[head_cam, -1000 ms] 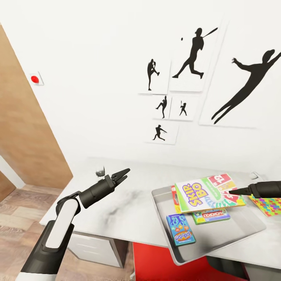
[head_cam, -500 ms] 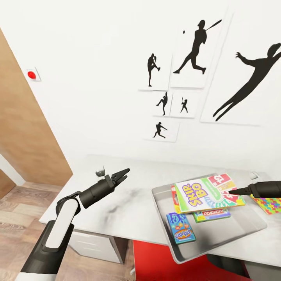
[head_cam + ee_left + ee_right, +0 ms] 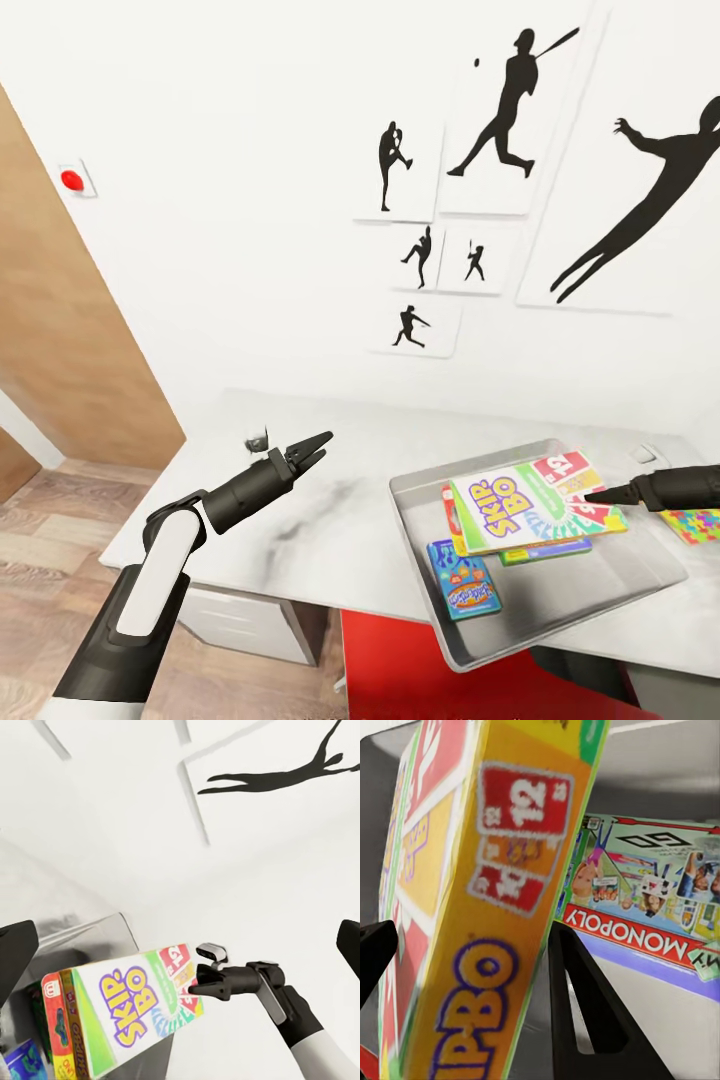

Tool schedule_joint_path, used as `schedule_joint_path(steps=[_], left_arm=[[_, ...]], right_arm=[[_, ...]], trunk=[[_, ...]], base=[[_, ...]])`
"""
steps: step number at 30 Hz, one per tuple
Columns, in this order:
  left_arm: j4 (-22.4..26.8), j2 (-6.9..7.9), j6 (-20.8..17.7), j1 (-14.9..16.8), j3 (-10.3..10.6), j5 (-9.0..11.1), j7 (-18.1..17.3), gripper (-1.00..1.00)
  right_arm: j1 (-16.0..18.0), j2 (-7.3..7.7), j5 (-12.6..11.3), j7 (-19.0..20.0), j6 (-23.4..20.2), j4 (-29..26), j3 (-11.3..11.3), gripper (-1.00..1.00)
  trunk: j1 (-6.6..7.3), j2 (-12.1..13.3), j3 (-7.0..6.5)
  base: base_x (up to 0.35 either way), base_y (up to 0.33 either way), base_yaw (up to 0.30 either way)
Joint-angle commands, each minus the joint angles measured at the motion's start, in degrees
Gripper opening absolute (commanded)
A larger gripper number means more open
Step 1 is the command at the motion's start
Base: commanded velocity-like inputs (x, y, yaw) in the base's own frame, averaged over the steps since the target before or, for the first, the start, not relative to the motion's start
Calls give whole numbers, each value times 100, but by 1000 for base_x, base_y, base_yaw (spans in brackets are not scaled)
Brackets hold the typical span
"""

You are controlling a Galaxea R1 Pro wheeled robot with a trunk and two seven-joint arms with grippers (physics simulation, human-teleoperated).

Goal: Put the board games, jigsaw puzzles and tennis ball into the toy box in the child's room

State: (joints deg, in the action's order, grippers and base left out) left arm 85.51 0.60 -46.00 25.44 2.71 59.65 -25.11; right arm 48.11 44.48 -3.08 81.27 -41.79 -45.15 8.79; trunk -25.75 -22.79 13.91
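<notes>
Holding the Skip-Bo box over the bin, notes per view:

head – right pincer (image 3: 590, 496): clamped on the far edge of the Skip-Bo box (image 3: 520, 505), which hangs tilted inside the toy box (image 3: 560, 625).
head – other games: Monopoly box (image 3: 548, 549) flat on the bin floor under it; small blue box (image 3: 462, 580) beside, near corner.
head – puzzle (image 3: 694, 523): one slab on the tabletop (image 3: 300, 520), just past the bin's rim.
head – left pincer (image 3: 312, 449): jaws wide open, empty, over bare tabletop.
left wrist – Skip-Bo box (image 3: 124, 1009): slim rigid carton with a glossy print, likely light and a bit slippery; the edge pinch looks adequate.
left wrist – right pincer (image 3: 196, 985): tips at the box's end.
right wrist – grip: box (image 3: 487, 892) fills the gap between the two dark fingers (image 3: 585, 1012), edge-on.
right wrist – Monopoly box (image 3: 652, 900): flat card lid on smooth grey bin floor.
judgement: stiff and thin; take it by an edge, the face gives no hold.
</notes>
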Motion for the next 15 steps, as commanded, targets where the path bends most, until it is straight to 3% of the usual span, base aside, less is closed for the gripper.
schedule_joint_path(steps=[1,15], left_arm=[[3,4,-23,5,2,17,-3,100],[1,9,-23,5,2,17,-3,100]], right_arm=[[10,-6,-12,3,-86,-6,26,-100],[14,-60,90,-71,-84,-65,20,-100]], trunk=[[-3,-13,21],[-3,-13,152]], base=[[0,0,0],[0,0,0]])
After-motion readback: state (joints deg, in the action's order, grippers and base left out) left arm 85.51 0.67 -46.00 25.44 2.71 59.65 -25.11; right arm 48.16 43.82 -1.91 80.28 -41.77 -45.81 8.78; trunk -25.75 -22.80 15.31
